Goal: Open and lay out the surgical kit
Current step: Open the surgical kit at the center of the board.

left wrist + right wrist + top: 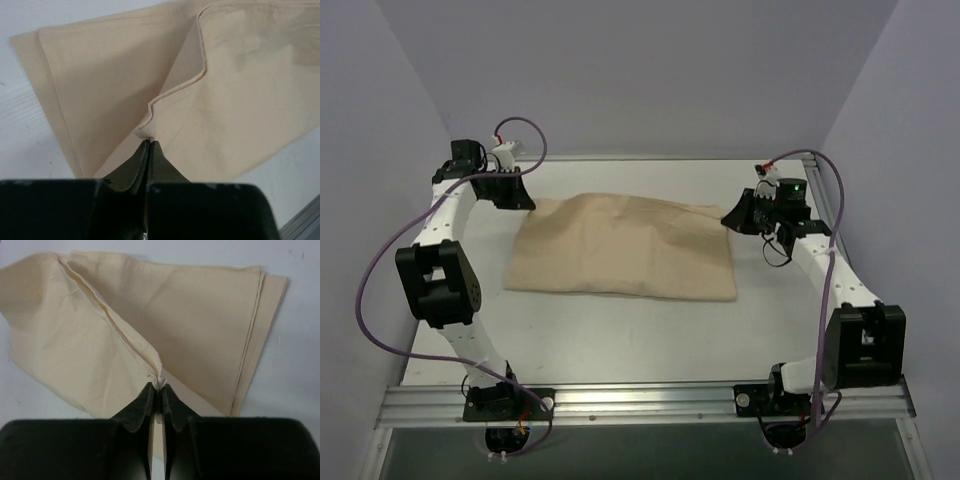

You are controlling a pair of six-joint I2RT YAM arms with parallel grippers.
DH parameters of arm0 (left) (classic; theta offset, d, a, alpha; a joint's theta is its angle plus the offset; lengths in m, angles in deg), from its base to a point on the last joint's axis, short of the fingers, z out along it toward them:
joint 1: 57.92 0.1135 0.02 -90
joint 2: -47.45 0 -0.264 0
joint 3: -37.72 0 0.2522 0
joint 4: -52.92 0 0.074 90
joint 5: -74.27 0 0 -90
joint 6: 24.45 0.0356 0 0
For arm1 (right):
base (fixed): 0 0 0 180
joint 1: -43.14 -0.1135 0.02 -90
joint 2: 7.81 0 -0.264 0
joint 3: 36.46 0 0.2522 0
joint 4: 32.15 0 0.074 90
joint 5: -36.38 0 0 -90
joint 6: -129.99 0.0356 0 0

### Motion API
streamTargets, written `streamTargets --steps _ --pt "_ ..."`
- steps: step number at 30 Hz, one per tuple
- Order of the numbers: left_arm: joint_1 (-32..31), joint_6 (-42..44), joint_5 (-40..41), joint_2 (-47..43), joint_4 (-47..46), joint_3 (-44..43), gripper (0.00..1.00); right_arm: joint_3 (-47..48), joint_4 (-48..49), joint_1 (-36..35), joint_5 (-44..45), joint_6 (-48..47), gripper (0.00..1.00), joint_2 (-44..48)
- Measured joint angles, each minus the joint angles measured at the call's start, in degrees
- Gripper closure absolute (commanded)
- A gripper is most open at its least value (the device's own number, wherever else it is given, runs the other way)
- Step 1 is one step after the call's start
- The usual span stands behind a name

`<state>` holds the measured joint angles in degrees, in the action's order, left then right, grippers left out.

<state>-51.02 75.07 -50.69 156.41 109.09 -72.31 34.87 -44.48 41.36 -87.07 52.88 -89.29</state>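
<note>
The surgical kit lies as a bundle of tan fabric, its top flap held high by both grippers, in the middle of the tabletop, a little toward the far side. Nothing of its contents shows. Its long axis runs left to right across the space between the two arms, and each short end points toward one wrist. The near long edge sits flat, while the far edge is lifted into a high ridge. At the far-left corner the left gripper has its jaws pressed together on the tip of the upper flap, whose hemmed edge peels up off the layer below. At the far-right corner the right gripper has its jaws clamped on a small puckered fold of the same fabric, with creases fanning out from the pinch. Holding both far corners at once looks meant to let the arms draw one whole layer back evenly along the kit's length, not twist it from one end. The unwrapping seems to be only at its first fold.
</note>
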Motion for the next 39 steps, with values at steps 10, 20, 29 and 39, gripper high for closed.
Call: streamTargets --steps 10,20,29,39 --pt "10.34 15.02 -4.52 -18.16 13.38 17.0 0.98 -16.35 -14.56 -1.7 7.96 8.61 1.0 16.48" --pt "11.17 36.52 7.3 -36.81 30.93 34.14 0.98 -18.25 -29.33 -10.23 17.57 19.52 1.0 29.53" --pt "12.2 45.48 17.68 -44.13 34.05 39.74 0.98 -18.25 -44.11 -14.36 20.65 21.68 1.0 39.3" --pt "12.22 51.91 19.12 -46.23 35.21 37.07 0.98 -15.34 -52.59 -15.21 21.79 22.03 1.0 44.87"
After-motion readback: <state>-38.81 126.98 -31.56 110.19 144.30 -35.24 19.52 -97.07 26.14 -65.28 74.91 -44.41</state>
